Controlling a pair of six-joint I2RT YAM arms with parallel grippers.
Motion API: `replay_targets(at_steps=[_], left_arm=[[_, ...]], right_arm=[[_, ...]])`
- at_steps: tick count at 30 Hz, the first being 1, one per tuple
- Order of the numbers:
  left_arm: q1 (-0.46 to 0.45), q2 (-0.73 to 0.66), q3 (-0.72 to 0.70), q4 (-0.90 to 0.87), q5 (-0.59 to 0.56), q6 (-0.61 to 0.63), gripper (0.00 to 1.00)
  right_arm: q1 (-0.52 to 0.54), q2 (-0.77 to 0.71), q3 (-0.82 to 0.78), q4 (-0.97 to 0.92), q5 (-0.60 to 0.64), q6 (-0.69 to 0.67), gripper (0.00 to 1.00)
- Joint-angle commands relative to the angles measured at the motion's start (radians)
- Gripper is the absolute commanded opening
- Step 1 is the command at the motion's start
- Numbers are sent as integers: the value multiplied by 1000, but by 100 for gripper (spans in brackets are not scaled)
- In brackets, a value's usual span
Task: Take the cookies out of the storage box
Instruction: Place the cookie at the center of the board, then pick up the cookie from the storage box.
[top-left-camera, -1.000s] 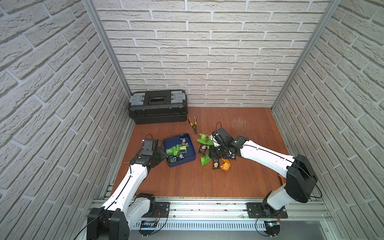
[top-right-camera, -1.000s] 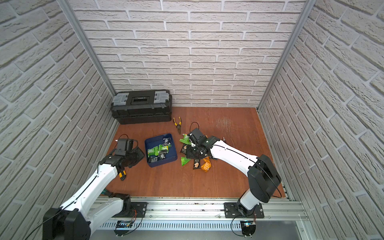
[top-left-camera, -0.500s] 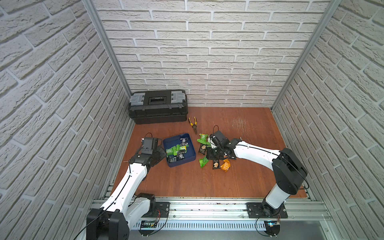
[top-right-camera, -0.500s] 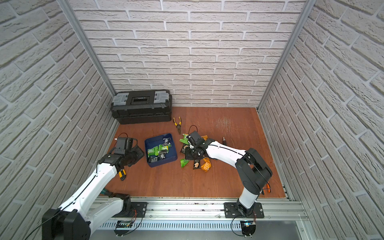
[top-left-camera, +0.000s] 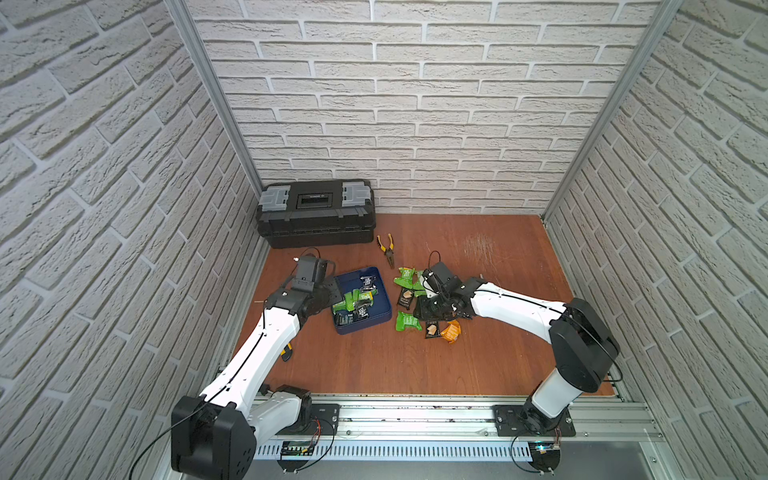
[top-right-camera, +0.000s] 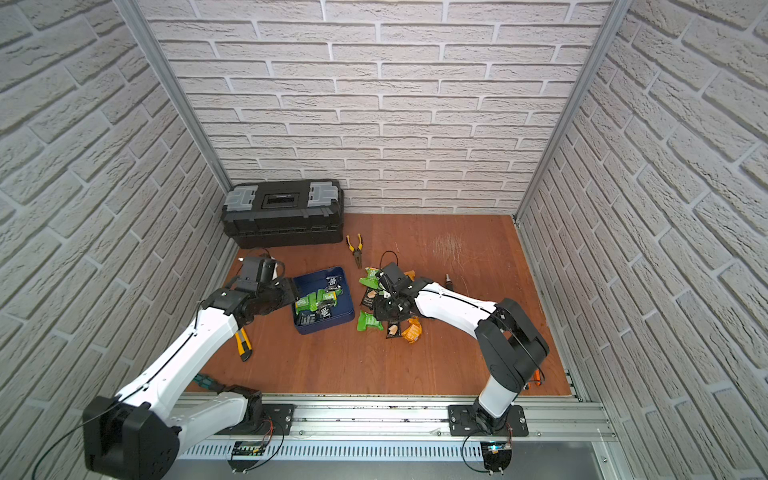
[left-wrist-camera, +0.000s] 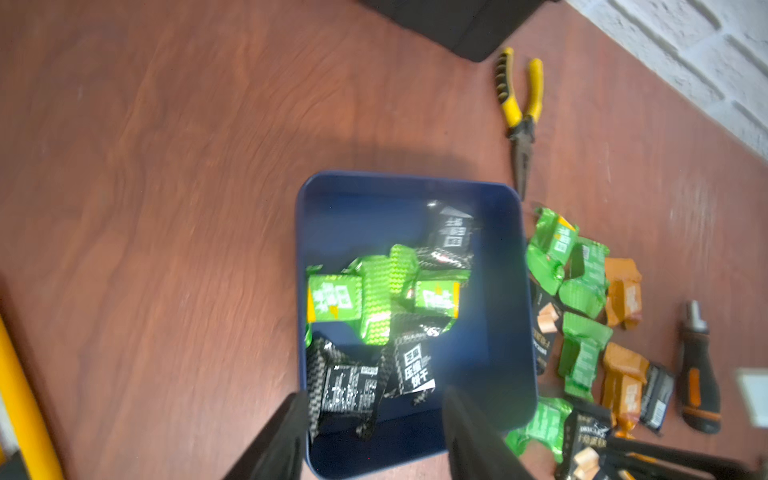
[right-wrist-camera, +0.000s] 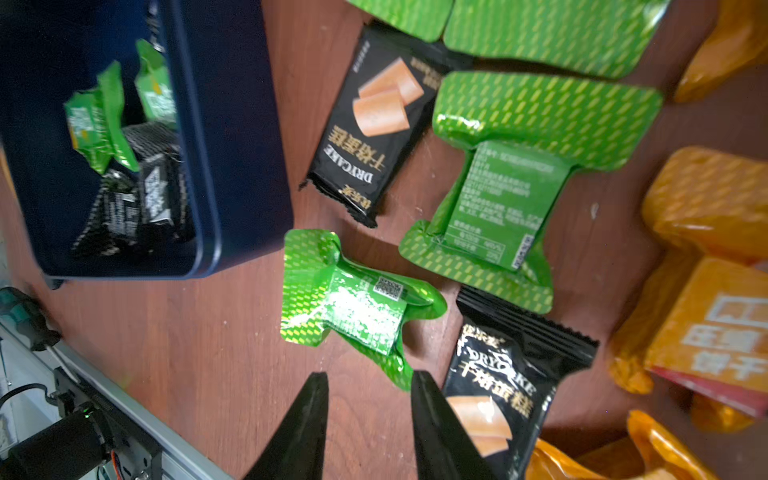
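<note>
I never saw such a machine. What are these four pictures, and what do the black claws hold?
Two white robot arms stand at a table; each ends in a two-fingered gripper. Two pictures look down from above; two come from cameras on the wrists. The left gripper hangs open at the edge of a navy storage box with green and black cookie packets inside. The right gripper is open above loose packets lying on the table. Neither holds anything. Yellow-handled pliers and a toolbox lie nearby.
</note>
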Motion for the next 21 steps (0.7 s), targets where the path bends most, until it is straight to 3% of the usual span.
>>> replay_targets(at_steps=[1, 8, 10, 13, 21], left_arm=[[-5, 62, 104, -80, 1, 298, 62], [-36, 232, 261, -212, 109, 786, 67], [-39, 285, 307, -346, 137, 998, 71], [-35, 342, 329, -445, 46, 1222, 72], [-23, 439, 358, -373, -7, 1386, 69]], right_arm=[[-4, -99, 51, -27, 52, -41, 40], [-4, -168, 30, -9, 100, -46, 40], [-5, -186, 17, -2, 108, -42, 40], [-6, -211, -3, 8, 116, -35, 40], [-12, -231, -18, 5, 119, -35, 40]])
